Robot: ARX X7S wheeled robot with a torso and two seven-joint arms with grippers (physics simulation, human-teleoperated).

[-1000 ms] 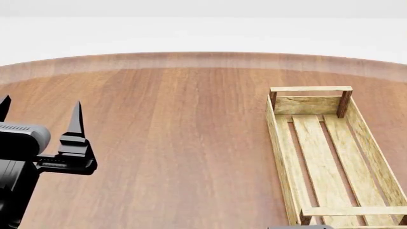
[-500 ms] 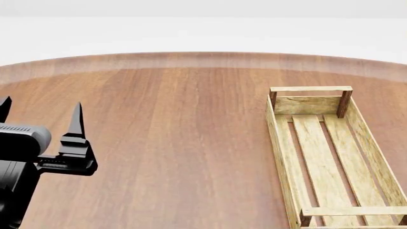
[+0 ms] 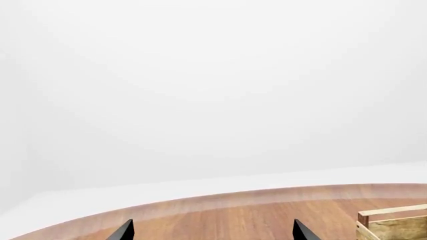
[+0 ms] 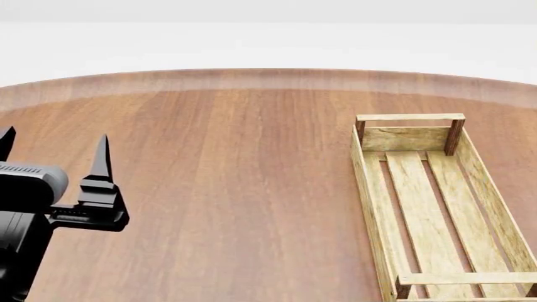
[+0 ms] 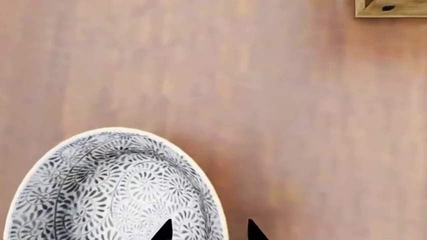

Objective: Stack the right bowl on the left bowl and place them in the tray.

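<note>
One bowl (image 5: 100, 190), white with a grey floral pattern, shows only in the right wrist view, and I cannot tell which of the two it is. My right gripper (image 5: 209, 231) is open and straddles its rim, one fingertip over the inside and one outside. Neither bowl appears in the head view. The tray (image 4: 369, 207), a light-wood slatted crate, lies empty at the right of the table; one corner of the tray (image 5: 390, 7) also shows in the right wrist view. My left gripper (image 4: 54, 148) hovers open at the far left, holding nothing.
The round wooden table (image 4: 235, 189) fills the head view, with its far edge curving across the top. The left wrist view shows the left gripper (image 3: 213, 231), that edge and a tray corner (image 3: 393, 225). Beyond the edge is plain white.
A dark piece at the bottom edge of the head view near the tray, seen one second ago, has dropped out of sight. The left gripper and tray have not moved.
</note>
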